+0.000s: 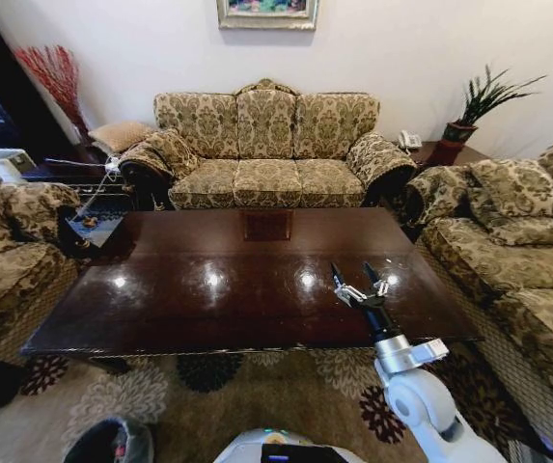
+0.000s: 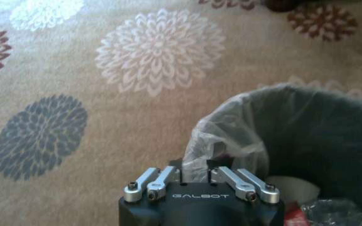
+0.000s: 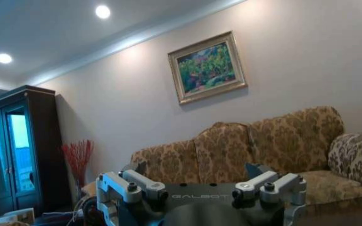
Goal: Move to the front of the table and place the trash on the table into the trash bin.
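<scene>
Trash [image 2: 332,207] lay already inside the trash bin [image 2: 294,132]: I saw something white, a red scrap and a crumpled clear piece at the bottom of it. The bin stood on the flowered carpet [image 2: 105,94], near my base on the left, in front of the table [image 1: 189,299]. The dark glossy top showed only reflections of the lamps, and I could find no litter on it. I judged such pieces to be light and soft; they crush easily, so a gentle pinch across the middle should be enough. The thin bag over the rim looked slippery and easy to catch. My left gripper [image 2: 201,181] hung just beside the rim of the bin, fingers nearly together, holding nothing. My right gripper [image 1: 360,286] stood over the right near part of the table, fingers spread apart and empty.
</scene>
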